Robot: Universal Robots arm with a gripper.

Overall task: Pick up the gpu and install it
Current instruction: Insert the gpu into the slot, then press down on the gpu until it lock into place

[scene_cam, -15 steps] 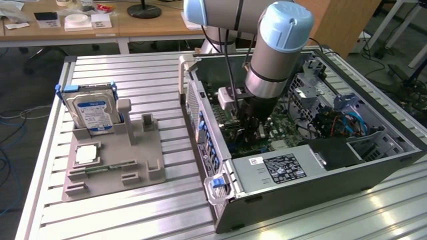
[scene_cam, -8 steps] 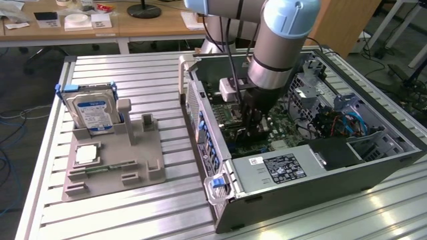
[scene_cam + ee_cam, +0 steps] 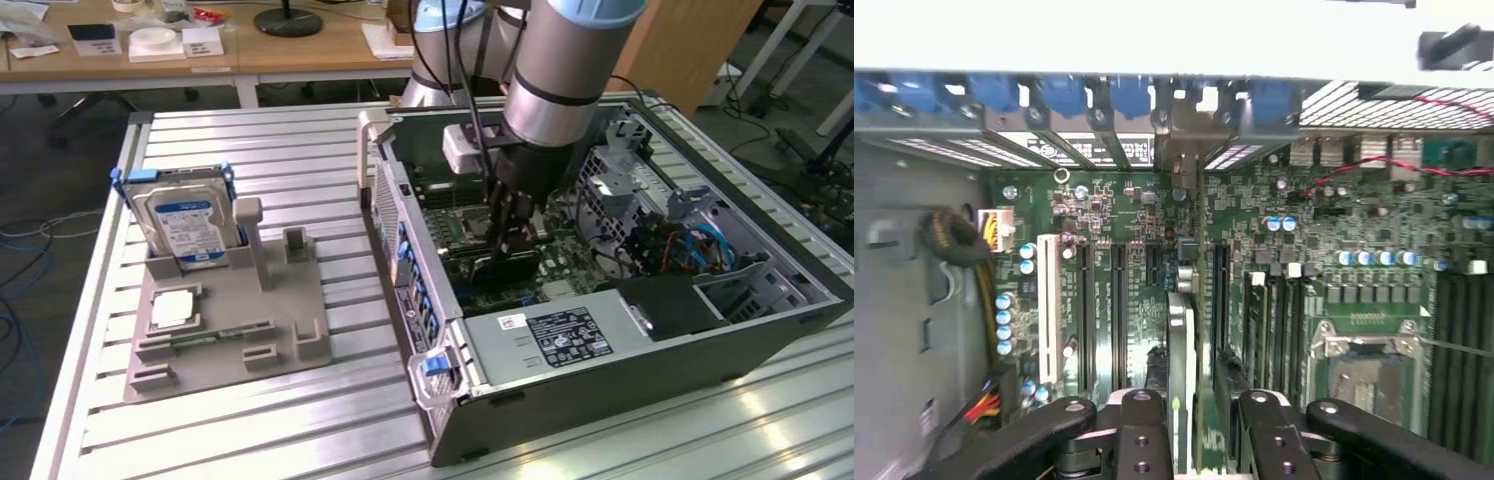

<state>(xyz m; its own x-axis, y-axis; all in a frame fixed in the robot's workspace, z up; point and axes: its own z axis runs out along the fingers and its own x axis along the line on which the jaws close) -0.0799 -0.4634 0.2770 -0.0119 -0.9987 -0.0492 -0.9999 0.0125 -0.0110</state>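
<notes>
In the wrist view the gripper [image 3: 1192, 425] sits at the bottom of the frame, its two fingers [image 3: 1141, 435] closed in on the thin edge of the gpu [image 3: 1180, 365], which stands on edge between them and runs up toward the middle of the frame. The card hangs over the green motherboard [image 3: 1274, 260], lined up with the dark slots there – whether its lower edge has entered a slot cannot be told. So the pick-up looks done, and the seating is, by my judgement, what is left.

In the exterior view the gripper [image 3: 514, 235] is down inside the open computer case [image 3: 641, 350] at the centre of the frame, with the dark card [image 3: 501, 270] below it. Close around it are the processor socket [image 3: 1369, 350], cables [image 3: 681, 245] to the right and the silver-grey power supply [image 3: 567, 335] lower down – tight quarters for the arm.

Farther off, at the left of the frame, a grey holder [image 3: 227, 320] carries the hard drive [image 3: 187, 225] with its blue-white label, a small square chip [image 3: 174, 308] in front of it. Desks [image 3: 200, 55] stand at the top.
</notes>
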